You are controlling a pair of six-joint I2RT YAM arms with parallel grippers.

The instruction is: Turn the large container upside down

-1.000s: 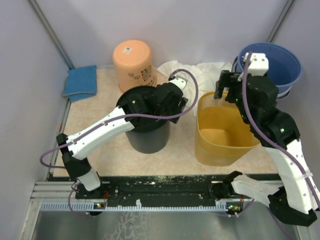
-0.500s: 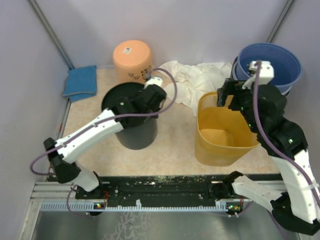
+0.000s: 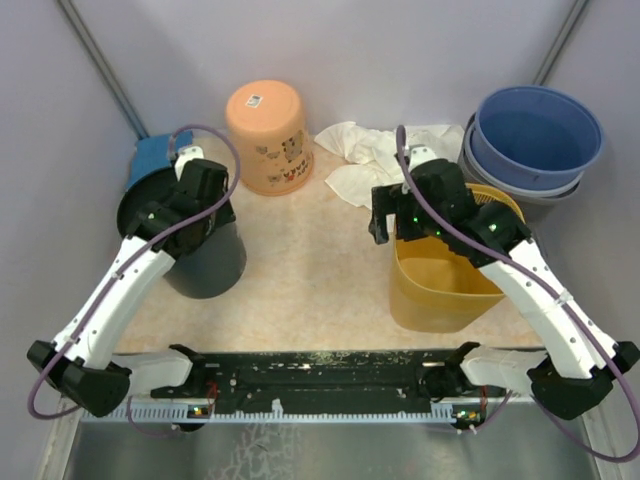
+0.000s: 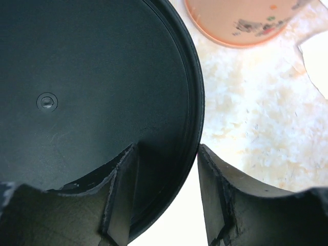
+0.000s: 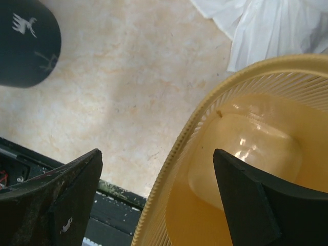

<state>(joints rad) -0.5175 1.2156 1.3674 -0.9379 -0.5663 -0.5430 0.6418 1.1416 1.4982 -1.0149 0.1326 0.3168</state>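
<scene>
1. Taken as the large container, by judgement only: the yellow ribbed plastic basket [image 3: 445, 295], upright and mouth-up, to the right of the peach plastic bucket [image 3: 266, 135] that stands upside down, and nearer the arms. Not yet tipped at all.
2. Over its rim, on the side facing the peach bucket, the right gripper [image 5: 156, 154]. Jaws wide apart, one of the fingers [image 5: 66, 205] outside the wall and the other above the inside, daylight on both sides, holding nothing.
3. Left of the peach bucket and nearer the arms, the left gripper [image 4: 168, 148] astride the rim of the round black plastic bucket [image 3: 205, 265], one finger inside, one outside. Not pinching the wall, merely set around it.
4. Step in hand, as judged: taking hold of the basket's rim. Lower far enough to bring the rim deep between the fingers, then close squarely across the thin wall. Avoid a shallow bite, apt to slip on flexible ribbing once the weight swings.
5. Roll toward the bare beige tabletop [image 3: 300, 270] in front of the peach bucket, seemingly the roomiest side. Keep off the crumpled white cloth [image 3: 370, 160] just right of the peach bucket and the stacked blue basins [image 3: 535, 135] farther right.
6. Lift slightly before rotating, to keep the lower edge from dragging. Set down mouth-flat before letting go.
</scene>
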